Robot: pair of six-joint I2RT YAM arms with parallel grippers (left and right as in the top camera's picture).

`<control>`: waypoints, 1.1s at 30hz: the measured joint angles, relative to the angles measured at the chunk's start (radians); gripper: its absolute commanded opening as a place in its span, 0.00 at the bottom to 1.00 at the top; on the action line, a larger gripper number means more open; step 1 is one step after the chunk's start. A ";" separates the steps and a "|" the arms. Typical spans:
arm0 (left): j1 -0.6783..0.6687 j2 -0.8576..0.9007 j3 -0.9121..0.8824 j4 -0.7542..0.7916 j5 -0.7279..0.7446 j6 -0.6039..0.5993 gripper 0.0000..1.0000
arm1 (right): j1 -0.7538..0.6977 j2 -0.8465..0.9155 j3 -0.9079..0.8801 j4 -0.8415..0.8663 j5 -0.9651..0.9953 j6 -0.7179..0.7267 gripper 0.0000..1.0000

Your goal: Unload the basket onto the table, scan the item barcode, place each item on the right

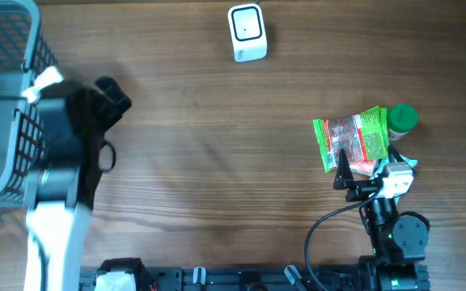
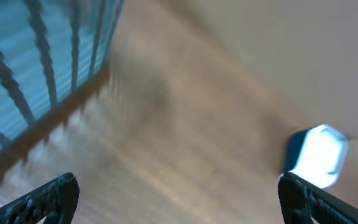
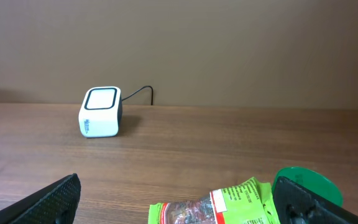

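Tabletop first: you've got a brown wood-grain table [image 1: 217, 162] running right across the overhead view. Far left on it sits the grey plastic mesh basket [image 1: 6, 48], its rim cut off by the picture's edge.

Your black-and-white left arm [image 1: 55, 186] reaches up beside that basket. The left gripper [image 2: 178, 196] has its two fingers spread as wide as they go and nothing between them. Its wrist picture is blurred, but you can make out the basket bars at upper left and bare wood below.

Over on the right, your black right arm [image 1: 391, 230] is near the table's front edge. The right gripper [image 3: 176, 183] is splayed fully open too, with nothing clamped.

Now your item: the crinkled green-and-red snack packet [image 1: 353, 139] lies on top of other things at right, well apart from the scanner. The right fingers hover well above its near edge, and in the right wrist view its far edge shows low between them. They don't touch it.

The small white cube scanner with a dark-framed top window [image 1: 247, 32] sits at the far edge, near centre, with a thin cable trailing behind it.

Smallest of all, a round green lid [image 1: 402, 118] sits right against the packet's far right corner.
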 measured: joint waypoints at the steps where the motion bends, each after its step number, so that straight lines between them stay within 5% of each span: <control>1: 0.000 -0.054 0.000 0.000 0.000 0.000 1.00 | 0.000 0.000 0.000 0.000 0.000 0.000 1.00; 13: 0.000 -0.488 0.002 -0.017 0.000 0.000 1.00 | 0.000 0.000 0.000 0.000 0.000 0.000 1.00; 19: 0.000 -0.635 -0.019 -0.170 -0.001 0.000 1.00 | 0.000 0.000 0.000 0.000 0.000 0.000 1.00; 26: 0.000 -0.802 -0.120 -0.313 -0.015 0.000 1.00 | 0.000 0.000 0.000 0.000 0.000 0.000 1.00; 33: 0.000 -0.917 -0.283 -0.269 -0.015 -0.001 1.00 | 0.000 0.000 0.000 0.000 0.000 0.000 1.00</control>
